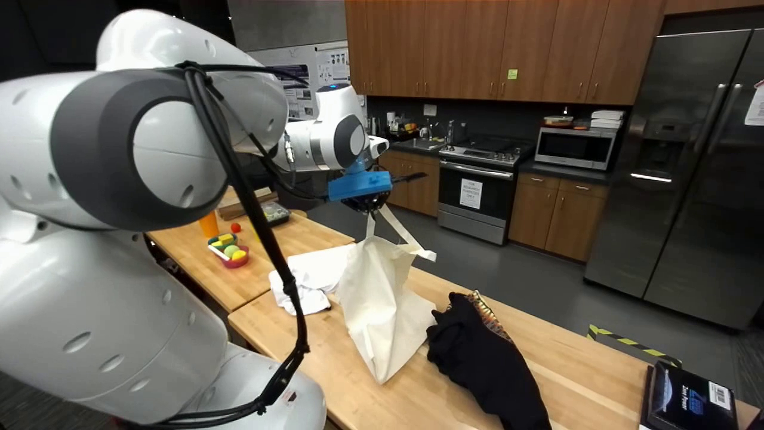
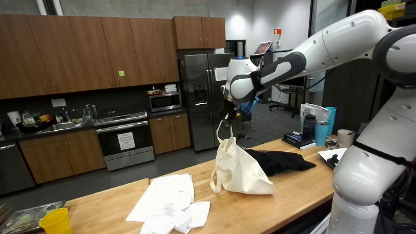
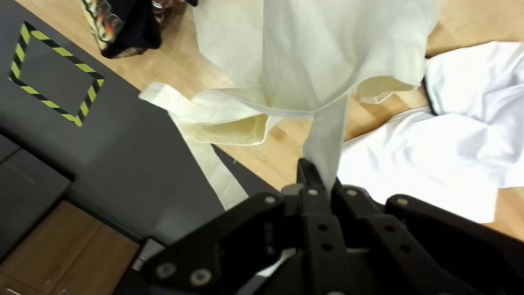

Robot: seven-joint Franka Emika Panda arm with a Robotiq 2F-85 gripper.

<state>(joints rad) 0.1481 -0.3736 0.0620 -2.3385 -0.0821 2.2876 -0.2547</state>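
Observation:
A cream cloth tote bag (image 1: pixel 376 298) stands slumped on the wooden table (image 1: pixel 579 388), its lower part on the tabletop and its upper part pulled upward. It also shows in an exterior view (image 2: pixel 239 172) and in the wrist view (image 3: pixel 311 61). My gripper (image 3: pixel 321 178) is shut on a strap of the bag, above its mouth; it shows in both exterior views (image 1: pixel 370 206) (image 2: pixel 229 118). Another strap hangs loose. The bag's mouth is partly open; its inside is mostly hidden. White cloth (image 2: pixel 175 201) and black cloth (image 1: pixel 483 358) lie on either side of it.
Bowls of toy food (image 1: pixel 236 257), an orange cup (image 1: pixel 209 225), a yellow cup (image 2: pixel 57 222) and a lidded tray (image 2: pixel 31 216) stand at one table end. A black box (image 2: pixel 294 139), a dark bottle (image 2: pixel 309 128) and a blue tumbler (image 2: pixel 321 133) stand at the other.

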